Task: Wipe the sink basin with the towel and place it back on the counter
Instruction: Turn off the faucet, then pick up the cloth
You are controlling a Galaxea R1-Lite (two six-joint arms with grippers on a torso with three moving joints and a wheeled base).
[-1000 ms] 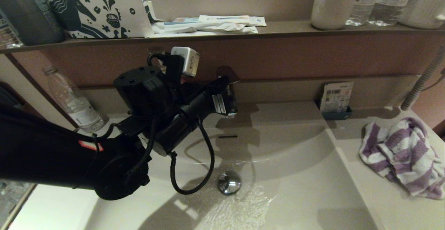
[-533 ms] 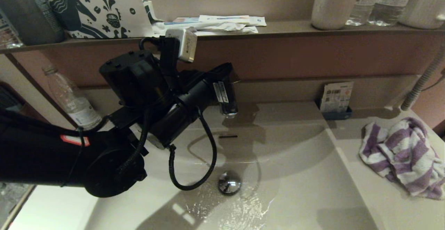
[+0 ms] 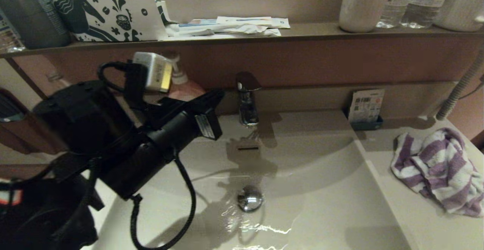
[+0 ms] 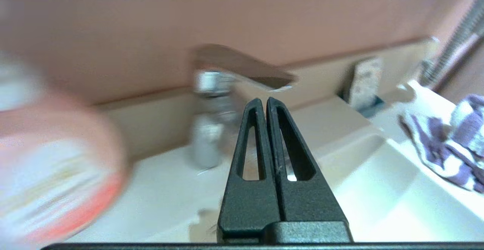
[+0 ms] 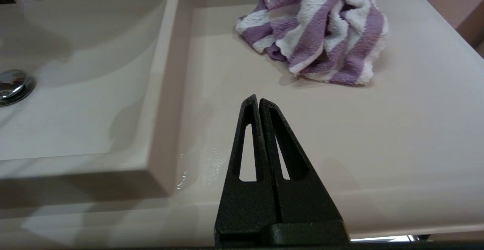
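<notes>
The left gripper (image 4: 266,100) hangs over the left part of the sink basin (image 3: 325,204), its jaws pressed together on nothing, pointing toward the tap (image 3: 246,98) at the basin's back edge. Water lies around the drain stopper (image 3: 249,198). The striped towel (image 3: 438,170) sits crumpled on the counter (image 3: 419,219) near its right edge. The right gripper (image 5: 258,100), jaws closed and empty, hovers above the counter's front edge, apart from the towel.

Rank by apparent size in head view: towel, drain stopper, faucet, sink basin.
Largest to smallest:
1. Sink basin
2. Towel
3. Faucet
4. Drain stopper

Faucet and stopper are close, and the faucet sits farther from the camera, so their order is unsure.
</notes>
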